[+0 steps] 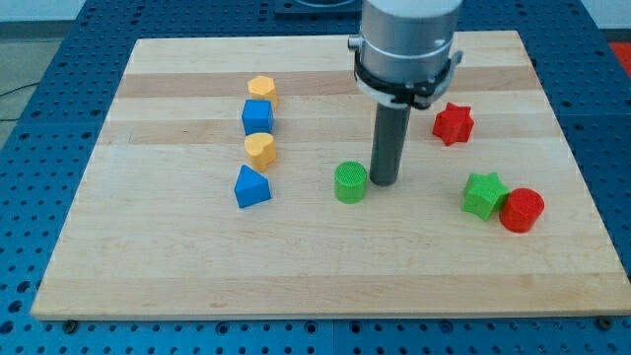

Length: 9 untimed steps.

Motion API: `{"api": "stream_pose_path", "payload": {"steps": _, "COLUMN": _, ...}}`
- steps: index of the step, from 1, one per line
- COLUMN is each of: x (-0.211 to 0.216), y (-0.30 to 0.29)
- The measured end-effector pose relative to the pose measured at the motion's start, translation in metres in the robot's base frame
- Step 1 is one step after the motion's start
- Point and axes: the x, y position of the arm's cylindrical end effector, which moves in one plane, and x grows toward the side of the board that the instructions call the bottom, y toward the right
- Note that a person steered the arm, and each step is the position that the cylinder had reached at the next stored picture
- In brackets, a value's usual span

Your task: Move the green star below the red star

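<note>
The green star (484, 193), right of centre below the red star (453, 123) and touching the red cylinder (522, 210), appears light, rigid and prone to pivot, best pushed on a flat flank; the tip (384, 182), holding nothing, stands beside the green cylinder (350, 182).

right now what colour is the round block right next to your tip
Green: the green cylinder sits just left of my tip, shown in the camera view.
</note>
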Motion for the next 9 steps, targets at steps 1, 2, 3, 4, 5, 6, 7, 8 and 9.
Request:
{"api": "stream_pose_path", "payload": {"steps": 1, "x": 0.007, "y": -0.02}}
{"api": "stream_pose_path", "payload": {"steps": 2, "x": 0.02, "y": -0.033}}
{"api": "stream_pose_path", "payload": {"steps": 3, "x": 0.022, "y": 0.004}}
{"api": "stream_pose_path", "payload": {"steps": 4, "x": 0.067, "y": 0.047}}
{"api": "stream_pose_path", "payload": {"steps": 5, "x": 0.08, "y": 0.111}}
{"api": "stream_pose_path", "payload": {"steps": 6, "x": 0.063, "y": 0.156}}
{"api": "stream_pose_path", "payload": {"steps": 7, "x": 0.063, "y": 0.16}}
{"api": "stream_pose_path", "payload": {"steps": 8, "x": 0.061, "y": 0.159}}
{"api": "stream_pose_path", "payload": {"steps": 9, "x": 0.059, "y": 0.134}}
